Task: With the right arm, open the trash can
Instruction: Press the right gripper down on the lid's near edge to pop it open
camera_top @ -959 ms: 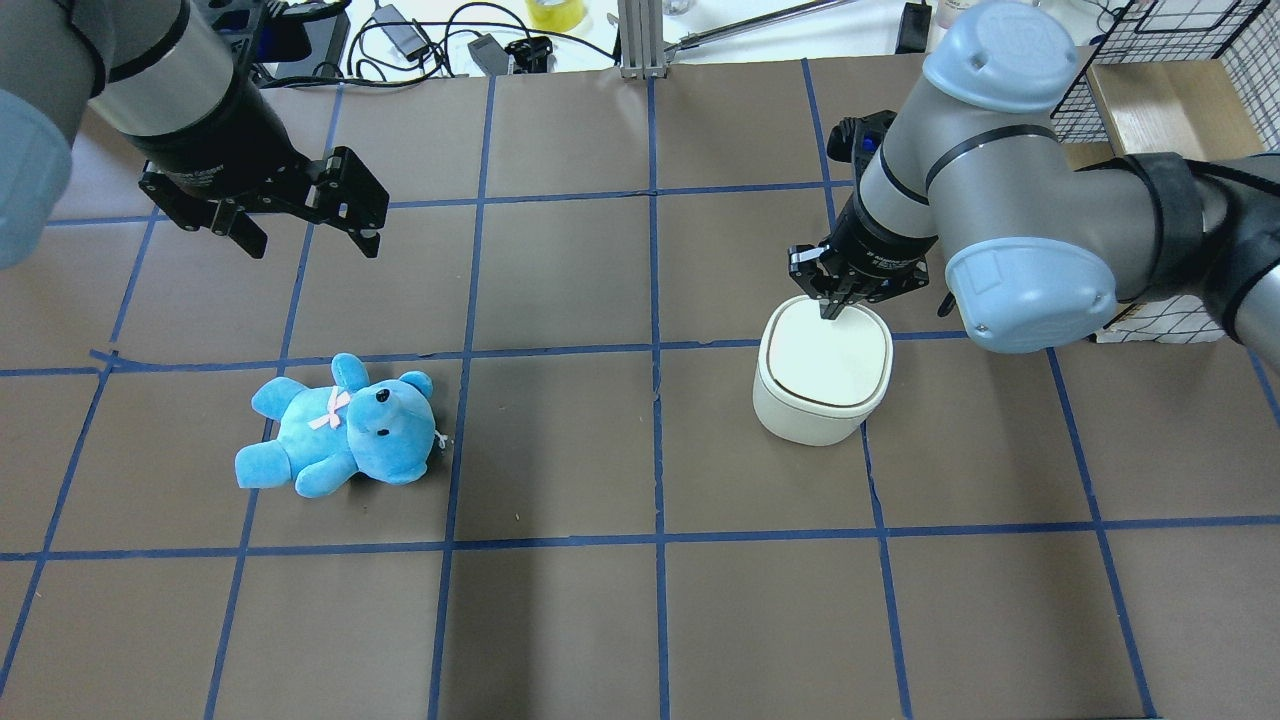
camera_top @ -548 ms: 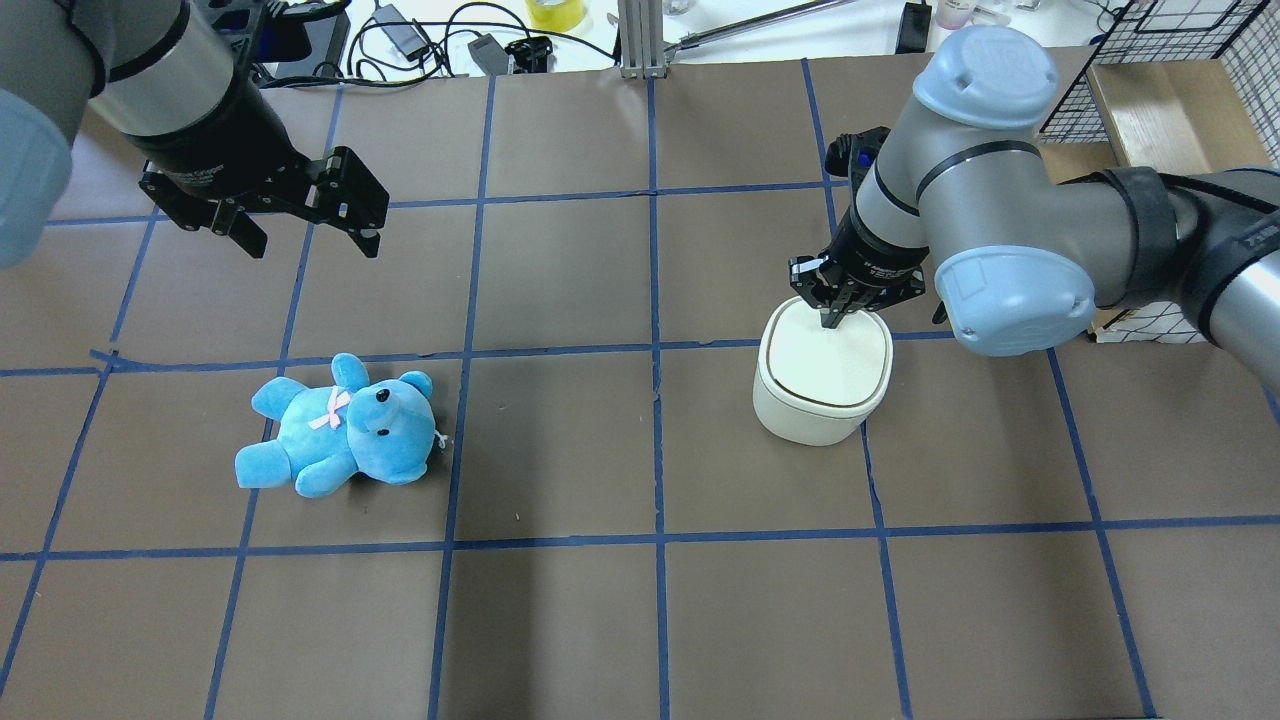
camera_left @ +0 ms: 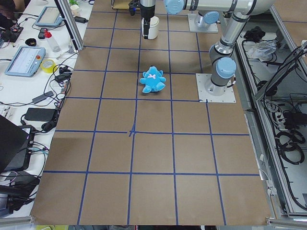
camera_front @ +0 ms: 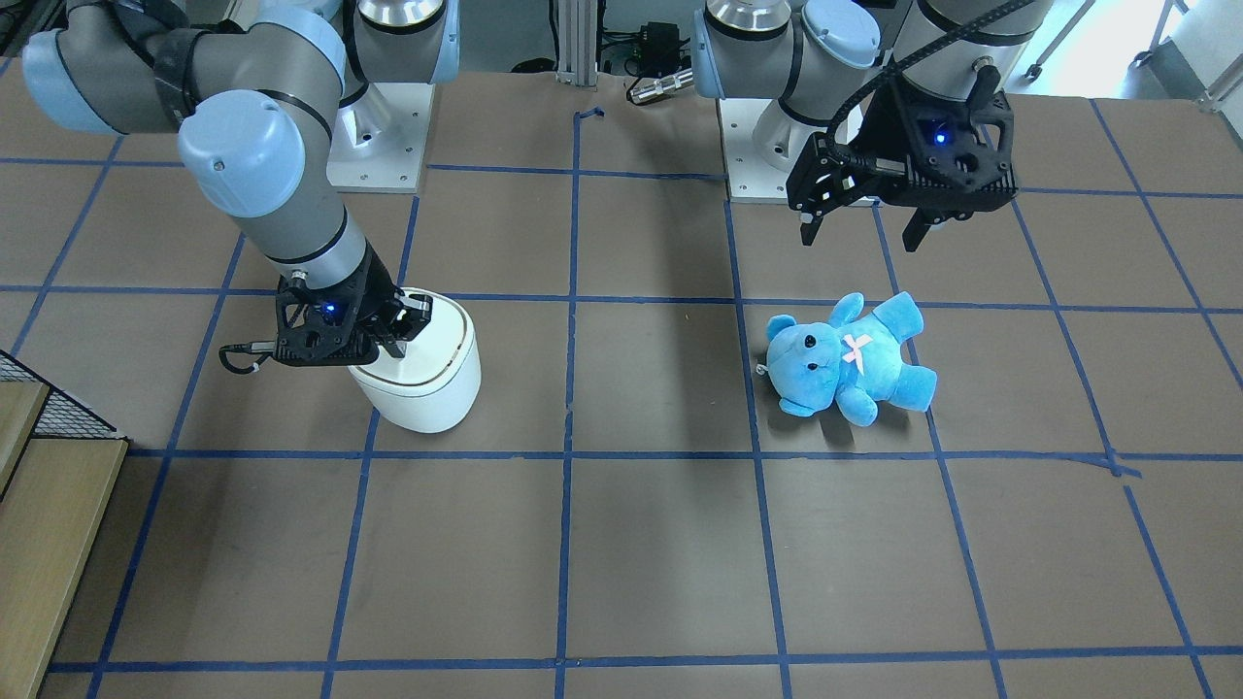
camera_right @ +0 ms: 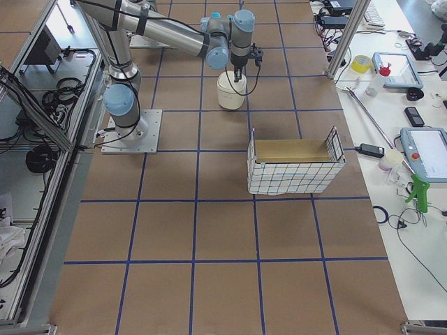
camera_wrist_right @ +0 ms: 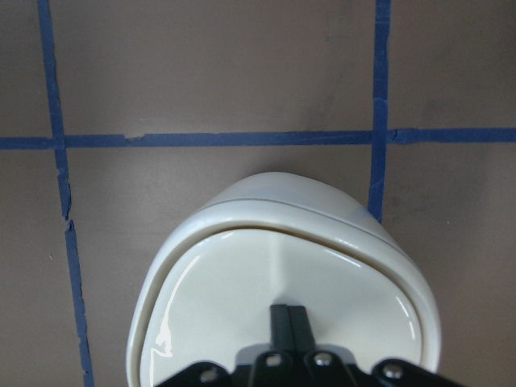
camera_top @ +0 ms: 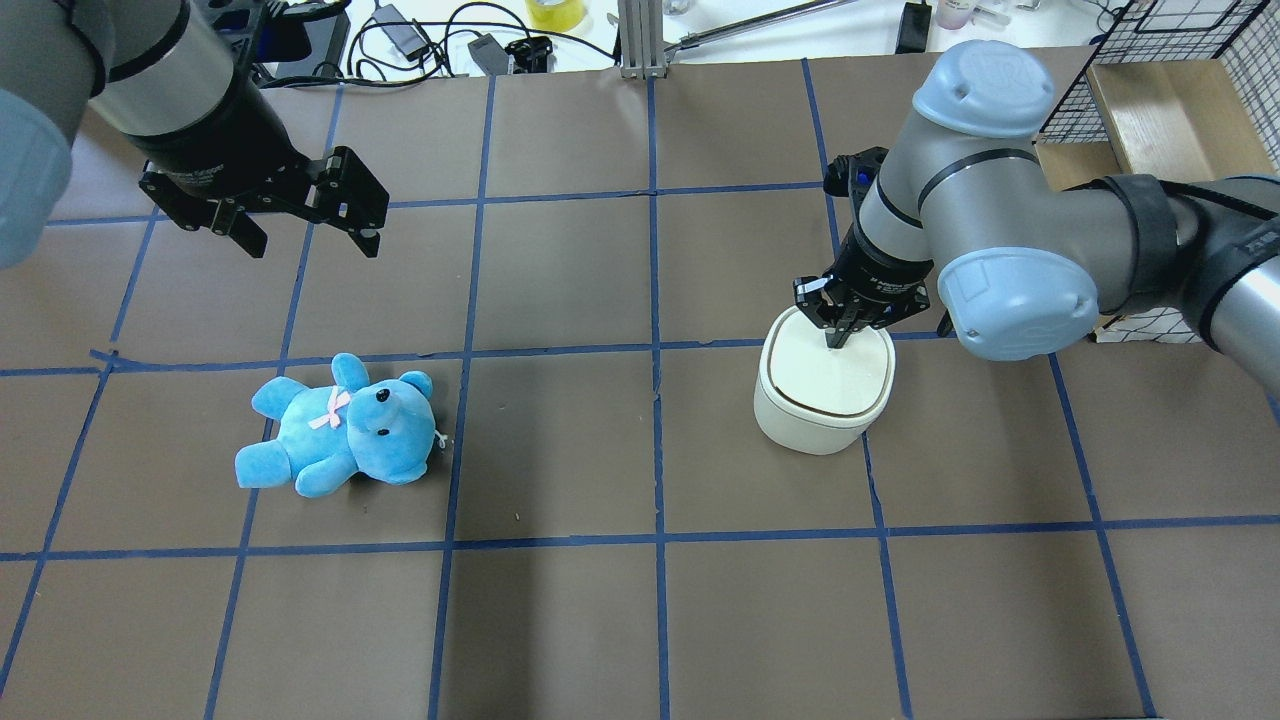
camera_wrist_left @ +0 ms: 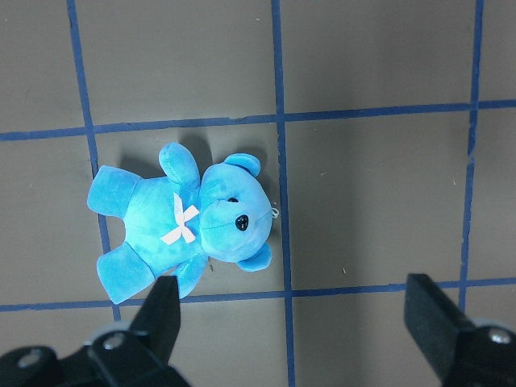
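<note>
Fingers of the right gripper (camera_wrist_right: 288,318), pressed flat against each other, tips touching the glossy white lid (camera_wrist_right: 242,298) near its rim. Trash can (camera_top: 822,400): smooth plastic, rounded-square, with a thin tan seam under the lid; it stands in the counter's right half, well in from every edge. Right arm (camera_top: 960,215): silver-grey tube with pale blue joint caps. Left gripper (camera_top: 312,243): black, jaws spread wide, in the air apart from a plush blue teddy (camera_top: 340,425) lying in the left half. Counter (camera_top: 640,620): matte brown sheet gridded with blue tape.
</note>
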Robot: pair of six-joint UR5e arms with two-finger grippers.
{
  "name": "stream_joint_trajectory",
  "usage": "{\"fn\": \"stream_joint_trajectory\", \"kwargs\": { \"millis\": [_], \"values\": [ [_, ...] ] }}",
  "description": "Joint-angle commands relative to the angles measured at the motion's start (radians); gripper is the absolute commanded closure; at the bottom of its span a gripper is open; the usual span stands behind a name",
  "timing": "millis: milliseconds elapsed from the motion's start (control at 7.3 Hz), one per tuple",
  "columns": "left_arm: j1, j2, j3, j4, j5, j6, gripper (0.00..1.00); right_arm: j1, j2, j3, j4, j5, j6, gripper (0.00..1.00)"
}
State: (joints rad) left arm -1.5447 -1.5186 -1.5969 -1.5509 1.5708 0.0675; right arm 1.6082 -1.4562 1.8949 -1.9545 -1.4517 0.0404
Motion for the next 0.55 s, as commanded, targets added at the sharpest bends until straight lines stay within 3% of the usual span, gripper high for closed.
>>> {"fn": "stream_joint_trajectory", "kwargs": {
  "millis": [0, 411],
  "values": [
    [0.000, 0.000, 0.000, 0.000, 0.000, 0.000, 0.00, -0.001, -0.013, -0.002, 0.040, 0.002, -0.004, 1.00],
    [0.000, 0.000, 0.000, 0.000, 0.000, 0.000, 0.00, -0.001, -0.003, 0.006, 0.043, 0.007, -0.010, 1.00]
  ]
}}
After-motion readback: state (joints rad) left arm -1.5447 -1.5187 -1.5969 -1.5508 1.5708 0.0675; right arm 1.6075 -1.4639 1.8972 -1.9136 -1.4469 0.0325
